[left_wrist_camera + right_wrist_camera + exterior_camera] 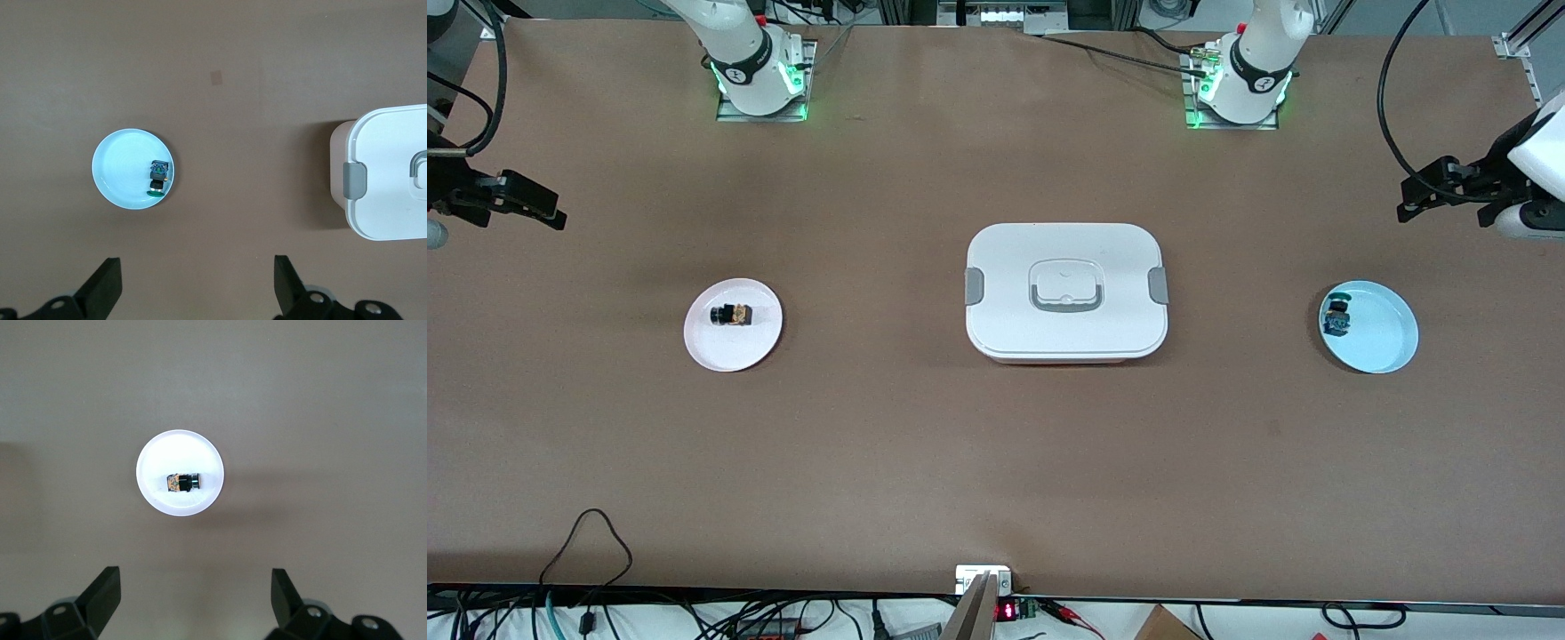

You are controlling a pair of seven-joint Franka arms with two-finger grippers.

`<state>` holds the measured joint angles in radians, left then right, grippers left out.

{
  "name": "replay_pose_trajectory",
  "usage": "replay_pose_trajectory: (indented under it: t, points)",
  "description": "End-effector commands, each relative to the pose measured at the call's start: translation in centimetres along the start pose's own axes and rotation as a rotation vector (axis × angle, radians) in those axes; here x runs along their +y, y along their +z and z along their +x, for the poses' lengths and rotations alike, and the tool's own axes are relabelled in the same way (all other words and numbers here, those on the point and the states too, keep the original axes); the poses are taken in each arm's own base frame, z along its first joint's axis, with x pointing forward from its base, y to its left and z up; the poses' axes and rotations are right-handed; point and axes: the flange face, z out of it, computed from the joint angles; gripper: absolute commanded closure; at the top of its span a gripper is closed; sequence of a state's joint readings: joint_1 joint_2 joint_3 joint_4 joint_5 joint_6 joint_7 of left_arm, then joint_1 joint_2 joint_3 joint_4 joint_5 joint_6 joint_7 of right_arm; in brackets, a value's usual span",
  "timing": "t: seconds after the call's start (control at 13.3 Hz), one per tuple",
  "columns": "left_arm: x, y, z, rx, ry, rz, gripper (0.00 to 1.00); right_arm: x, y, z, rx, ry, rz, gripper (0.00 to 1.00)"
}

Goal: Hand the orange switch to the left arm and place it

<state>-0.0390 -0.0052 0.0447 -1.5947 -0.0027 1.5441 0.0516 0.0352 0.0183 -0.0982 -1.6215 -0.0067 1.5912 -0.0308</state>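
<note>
Start position: both arms up and spread, nothing picked.
Right gripper (534, 206) hangs at its end of the table, fingers apart and empty; orange switch (732, 314) lies on its side on the pink plate (729, 351), below and ahead of those fingers. Left gripper (1427, 197) waits likewise, parted and empty, over its own end, with the blue plate (1383, 356) and blue switch (1336, 317) below it. Box (1066, 291) sits midway between the grippers. Likely next: right gripper descends over the switch, straddling its short body, and pinches without tipping the plate.

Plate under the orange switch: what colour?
Pale pink plate, holding the orange switch; shows best in the front view.
</note>
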Motion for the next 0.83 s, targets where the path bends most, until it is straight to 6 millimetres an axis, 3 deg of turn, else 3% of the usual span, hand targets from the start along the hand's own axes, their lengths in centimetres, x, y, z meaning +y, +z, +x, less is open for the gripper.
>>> replay_pose_trajectory:
  t: [0.0, 0.38, 0.75]
  points:
    - [0.2, -0.7, 0.3, 0.001, -0.006, 0.005, 0.0, 0.0, -0.4, -0.8, -0.035, 0.022, -0.001, 0.0]
    - [0.2, -0.7, 0.3, 0.001, -0.006, 0.005, 0.0, 0.0, -0.7, -0.5, -0.031, 0.008, -0.003, 0.0]
    - [0.2, -0.7, 0.3, -0.001, -0.006, 0.005, 0.0, 0.0, 1.2, 0.2, -0.076, 0.006, -0.008, 0.0]
